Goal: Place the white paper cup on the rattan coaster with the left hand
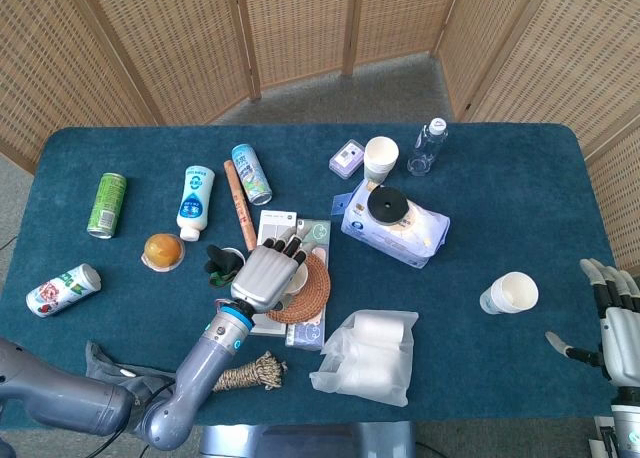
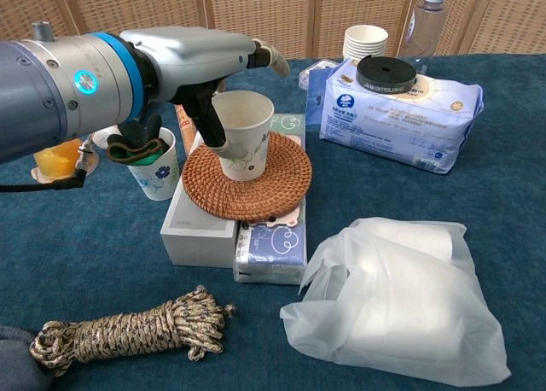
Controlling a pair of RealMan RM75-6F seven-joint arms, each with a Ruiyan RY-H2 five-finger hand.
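The white paper cup (image 2: pixel 246 139) stands upright on the round rattan coaster (image 2: pixel 247 195), which lies on top of a white box and a tissue packet. My left hand (image 2: pixel 196 54) hovers over the cup's left side with its fingers stretched out above the rim. The dark thumb (image 2: pixel 207 122) runs down beside the cup wall. In the head view my left hand (image 1: pixel 268 273) covers most of the cup, and the coaster (image 1: pixel 314 290) shows to its right. My right hand (image 1: pixel 615 323) hangs with fingers apart off the table's right edge, holding nothing.
A flowered cup (image 2: pixel 153 165) holding a dark object stands just left of the coaster. A tissue pack (image 2: pixel 397 109), stacked cups (image 2: pixel 365 43) and a bottle (image 2: pixel 424 24) stand behind. A plastic bag with a paper roll (image 2: pixel 401 297) and a rope bundle (image 2: pixel 128 331) lie in front. Another paper cup (image 1: pixel 510 293) stands far right.
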